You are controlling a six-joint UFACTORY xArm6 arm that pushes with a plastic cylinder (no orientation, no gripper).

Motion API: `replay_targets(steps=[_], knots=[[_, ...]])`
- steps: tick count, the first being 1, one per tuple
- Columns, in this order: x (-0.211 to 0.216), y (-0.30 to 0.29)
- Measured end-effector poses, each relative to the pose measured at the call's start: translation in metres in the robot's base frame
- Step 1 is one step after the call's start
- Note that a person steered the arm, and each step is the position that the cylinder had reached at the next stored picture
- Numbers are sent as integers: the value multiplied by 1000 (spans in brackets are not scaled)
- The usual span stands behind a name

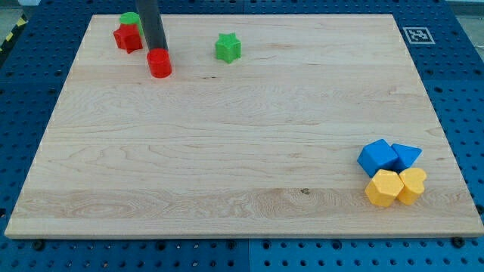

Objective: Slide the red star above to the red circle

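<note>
Because my tip (pixel 159 50) stands just above the red circle (pixel 159 63), with the red star (pixel 128 37) to its left near the worktop's (pixel 242 151) top-left corner beside a green block (pixel 130 18), it seems placed to push; no gripper exists.

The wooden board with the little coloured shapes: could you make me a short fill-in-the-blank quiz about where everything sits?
1. The red star sits near the board's top ____ corner.
2. The rod's tip is just above the ____ circle.
3. Two blue blocks and two ____ blocks cluster at the view's lower right.
4. The lone green star lies to the view's ____ of the rod.

Missing words: left; red; yellow; right
</note>
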State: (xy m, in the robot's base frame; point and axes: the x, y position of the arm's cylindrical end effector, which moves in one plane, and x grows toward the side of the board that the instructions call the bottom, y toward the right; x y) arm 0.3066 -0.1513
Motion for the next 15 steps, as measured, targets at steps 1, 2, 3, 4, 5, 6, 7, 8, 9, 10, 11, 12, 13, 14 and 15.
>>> replay_targets(steps=[1,2,3,4,5,6,7,8,9,10,11,12,13,14,15], knots=[[21,-21],[30,-71],[-19,-117],[-43,-131],[-45,-123],[-45,-104],[-41,-80],[-41,-57],[-42,-51],[-51,-33],[-60,-29],[-53,-2],[-38,15],[-38,15],[-60,33]])
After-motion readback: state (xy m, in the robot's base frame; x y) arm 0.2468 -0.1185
